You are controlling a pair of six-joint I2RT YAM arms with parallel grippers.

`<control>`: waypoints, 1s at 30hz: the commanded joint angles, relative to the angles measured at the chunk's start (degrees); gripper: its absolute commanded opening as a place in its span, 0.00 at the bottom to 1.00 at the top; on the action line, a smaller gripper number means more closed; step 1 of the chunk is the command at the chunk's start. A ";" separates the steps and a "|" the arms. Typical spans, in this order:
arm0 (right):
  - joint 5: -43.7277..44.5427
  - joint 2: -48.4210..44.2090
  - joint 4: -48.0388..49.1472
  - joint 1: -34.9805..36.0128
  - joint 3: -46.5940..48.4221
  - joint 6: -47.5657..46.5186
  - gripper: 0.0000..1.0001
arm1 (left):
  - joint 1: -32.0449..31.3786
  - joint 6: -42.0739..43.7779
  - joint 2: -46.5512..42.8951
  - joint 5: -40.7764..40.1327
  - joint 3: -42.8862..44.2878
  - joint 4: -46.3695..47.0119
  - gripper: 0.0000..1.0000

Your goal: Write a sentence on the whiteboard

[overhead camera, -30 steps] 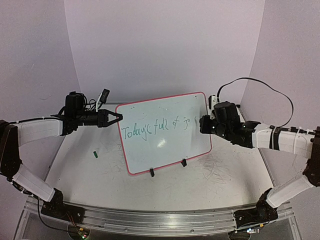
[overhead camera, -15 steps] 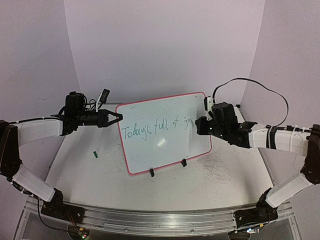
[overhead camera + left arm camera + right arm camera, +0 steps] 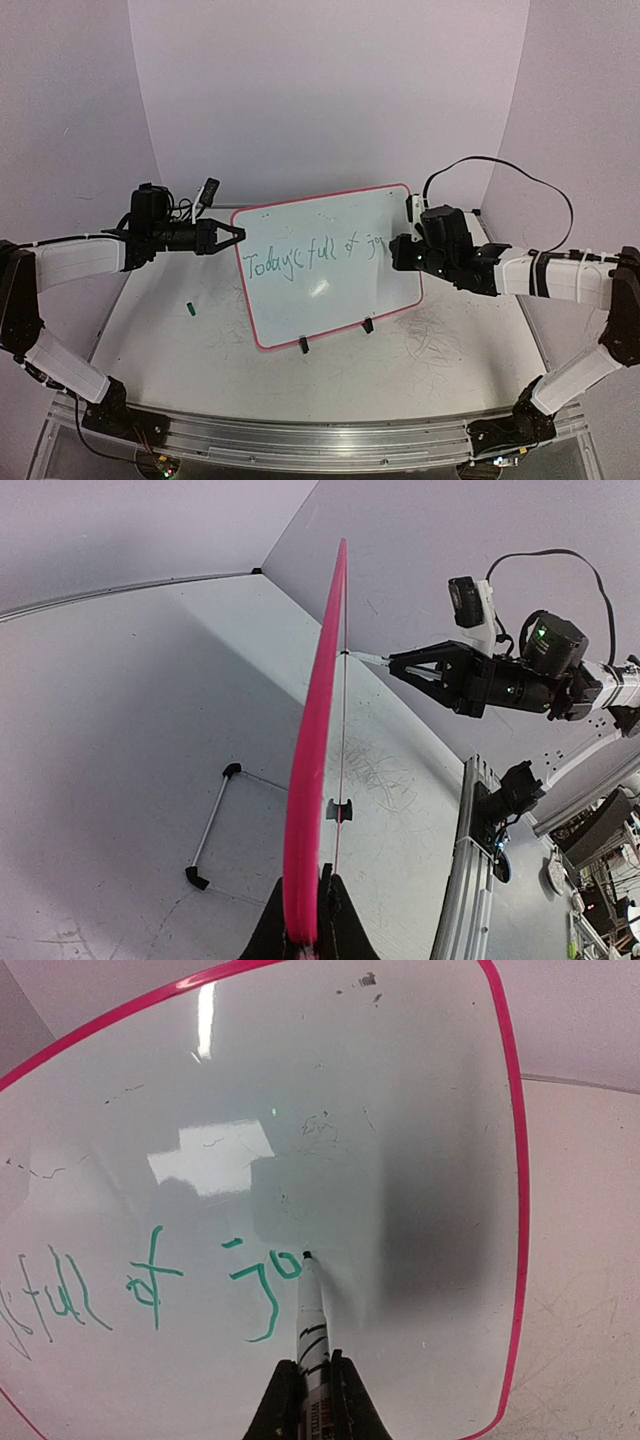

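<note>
Whiteboard: glossy white rectangle with rounded corners and a thin pink-red frame. Standing upright near the middle of the table, propped on two small black clip feet at the lower edge. Shiny enough to mirror the overhead light as bright patches; faint grey specks and smudges near the top. From the left wrist, seen edge-on as a thin pink strip.

Sentence: thin green handwriting in one line across the middle, reading "Today's full of jo" so far, loose and uneven in its strokes.

Pen: slim white barrel with black print, dark tip touching the board just right of the green "o". Clamped in the right end effector, reaching in from the board's right side.

Left end effector: closed on the left rim of the frame, black fingers pinching it from both faces.

Table: matte white, scuffed with fine grey scribble marks to the right of the board. Small green piece lying to the left, well apart from the board. Plain pale lilac walls behind.
</note>
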 commanded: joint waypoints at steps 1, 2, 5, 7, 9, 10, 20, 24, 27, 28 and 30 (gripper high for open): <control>1.42 1.45 1.37 0.18 2.14 0.13 0.00 | -1.05 6.00 1.41 -4.97 0.96 -3.27 0.00; 1.75 1.32 1.02 0.18 2.11 0.22 0.00 | -1.09 6.00 1.42 -4.95 0.98 -3.25 0.00; 2.21 0.65 -0.13 0.24 1.70 0.45 0.00 | -1.07 6.00 1.63 -4.67 0.98 -3.25 0.00; 1.90 0.16 -0.49 0.27 1.13 0.67 0.00 | -1.03 6.00 1.68 -4.60 1.07 -3.25 0.00; 1.52 -0.07 -0.77 0.24 0.47 1.03 0.00 | -1.03 6.00 1.65 -4.61 1.06 -3.30 0.00; 1.40 -0.09 -0.82 0.23 0.16 1.21 0.00 | -1.03 6.00 1.59 -4.62 1.07 -3.32 0.00; 1.89 -0.58 -1.40 0.22 0.87 1.41 0.00 | -1.12 6.00 1.50 -4.62 0.98 -3.34 0.00; 1.38 -0.97 -1.88 0.23 0.09 2.09 0.00 | -1.12 6.00 1.44 -4.70 0.98 -3.36 0.00; 1.33 -1.39 -2.00 0.23 -0.88 2.48 0.00 | -1.12 6.00 1.43 -4.67 0.97 -3.33 0.00; 1.25 -1.41 -2.07 0.23 -1.08 2.55 0.00 | -1.12 6.00 1.44 -4.63 0.97 -3.33 0.00; 1.08 -1.41 -2.09 0.24 -1.36 2.70 0.00 | -1.19 6.00 1.49 -4.61 1.04 -3.36 0.00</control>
